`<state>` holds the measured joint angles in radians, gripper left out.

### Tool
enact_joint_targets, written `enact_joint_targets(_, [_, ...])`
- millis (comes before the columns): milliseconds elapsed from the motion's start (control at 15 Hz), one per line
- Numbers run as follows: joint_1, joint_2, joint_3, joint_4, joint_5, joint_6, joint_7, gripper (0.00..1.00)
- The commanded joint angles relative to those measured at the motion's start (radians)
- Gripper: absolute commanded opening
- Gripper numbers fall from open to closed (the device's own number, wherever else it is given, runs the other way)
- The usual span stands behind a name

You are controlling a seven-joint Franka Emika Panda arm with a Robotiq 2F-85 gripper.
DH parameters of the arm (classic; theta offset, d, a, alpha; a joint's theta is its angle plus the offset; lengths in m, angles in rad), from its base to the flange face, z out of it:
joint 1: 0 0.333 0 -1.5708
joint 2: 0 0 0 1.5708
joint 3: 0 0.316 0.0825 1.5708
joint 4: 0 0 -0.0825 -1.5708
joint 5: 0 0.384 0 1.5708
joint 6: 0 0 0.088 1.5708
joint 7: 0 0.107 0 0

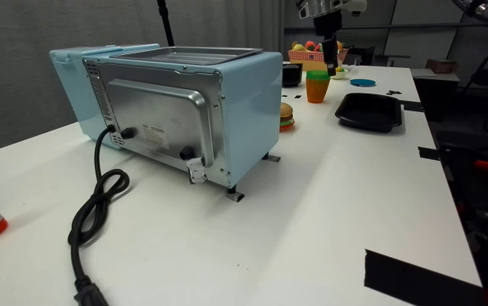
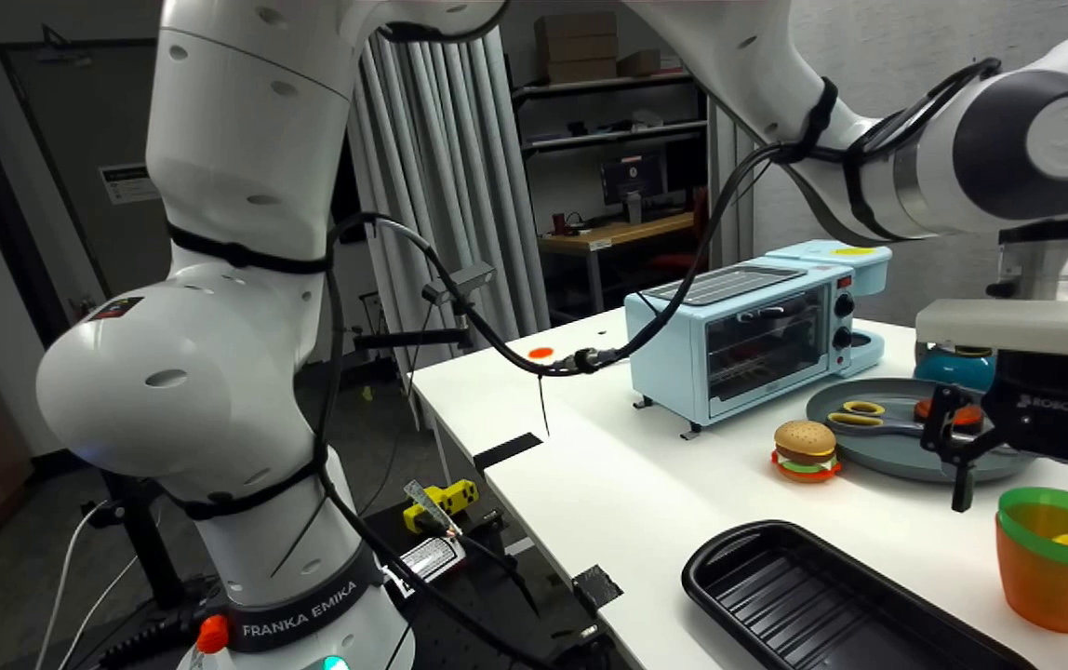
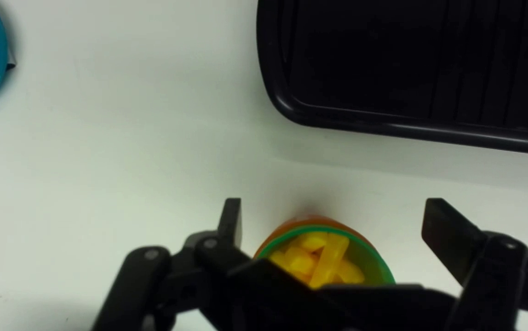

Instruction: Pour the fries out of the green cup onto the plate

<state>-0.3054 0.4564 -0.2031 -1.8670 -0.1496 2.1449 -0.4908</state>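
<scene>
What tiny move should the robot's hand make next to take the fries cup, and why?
Perhaps shift the open gripper slightly away from the black tray: in the wrist view the green cup appears between the spread fingers, but their tips appear past its rim on the tray side, so closing now might catch only its edge.

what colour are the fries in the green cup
Yellow. The fries show best in the wrist view, inside the green cup.
</scene>
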Motion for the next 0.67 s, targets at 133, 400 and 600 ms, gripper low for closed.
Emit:
enact_joint_targets(133, [-0.028,0.041,0.016,0.016,-0.027,0.011,-0.048,1.00])
enact_joint_targets(400, [-0.034,0.062,0.022,0.041,-0.020,0.024,-0.061,1.00])
enact_joint_targets(600, [-0.038,0.076,0.025,0.066,-0.015,0.042,-0.064,1.00])
